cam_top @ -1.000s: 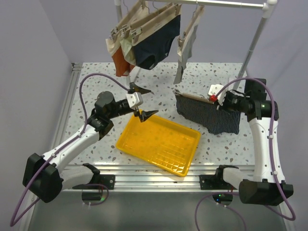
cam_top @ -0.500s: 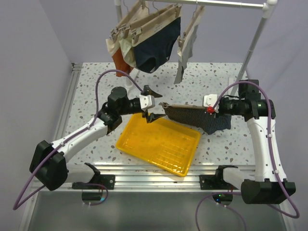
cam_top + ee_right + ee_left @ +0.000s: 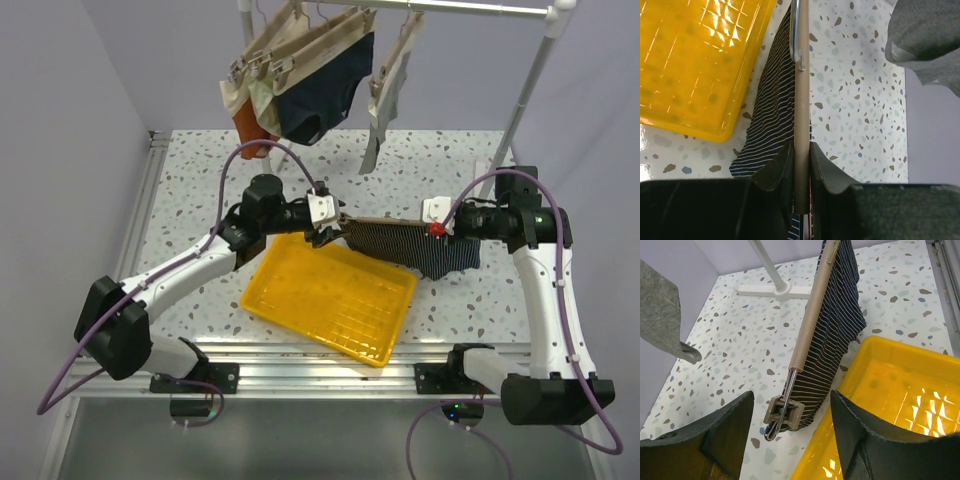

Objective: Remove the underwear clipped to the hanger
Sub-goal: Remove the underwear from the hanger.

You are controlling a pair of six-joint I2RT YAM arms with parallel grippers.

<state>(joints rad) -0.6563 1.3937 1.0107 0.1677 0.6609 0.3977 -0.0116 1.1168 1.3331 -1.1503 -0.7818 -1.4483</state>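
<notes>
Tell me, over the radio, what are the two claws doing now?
Right gripper shut on hanger bar. Left gripper open around hanger clip, not gripping. Striped briefs hang above yellow tray. Nothing in the way.

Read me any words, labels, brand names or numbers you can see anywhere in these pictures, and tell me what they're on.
None: no readable text in any view.
The striped underwear and its hanger bar show no tag or print.
The yellow tray is plain.
The white blocks on the left gripper and right gripper carry no legible marking.
</notes>
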